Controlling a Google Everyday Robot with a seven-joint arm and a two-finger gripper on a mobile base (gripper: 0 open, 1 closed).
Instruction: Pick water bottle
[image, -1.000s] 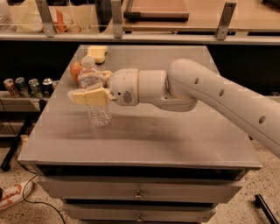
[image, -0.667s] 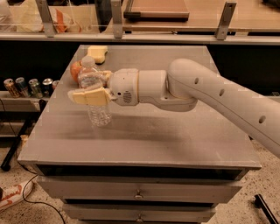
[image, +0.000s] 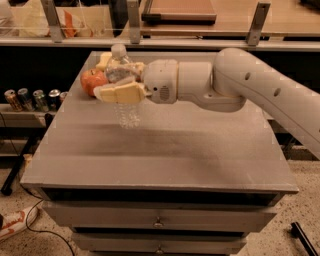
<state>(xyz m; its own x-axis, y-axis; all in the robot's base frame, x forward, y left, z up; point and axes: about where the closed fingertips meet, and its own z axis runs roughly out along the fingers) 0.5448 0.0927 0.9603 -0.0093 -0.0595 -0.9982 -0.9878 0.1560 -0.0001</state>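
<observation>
The water bottle (image: 128, 114) is a small clear ribbed bottle with a white cap, upright over the back left part of the grey table (image: 165, 150). My gripper (image: 119, 82) reaches in from the right on a white arm and is shut on the bottle's middle, one tan finger (image: 120, 93) across its front. The bottle's base looks slightly above the tabletop. The label is hidden by the finger.
A red apple (image: 92, 80) sits just left of the bottle, with a yellow object (image: 103, 60) behind it. Several cans (image: 30, 99) stand on a low shelf to the left. Drawers (image: 159, 220) are under the tabletop. A glass-fronted counter runs along the back.
The gripper and the bottle in it have moved up and a little to the right. The apple has not moved.
</observation>
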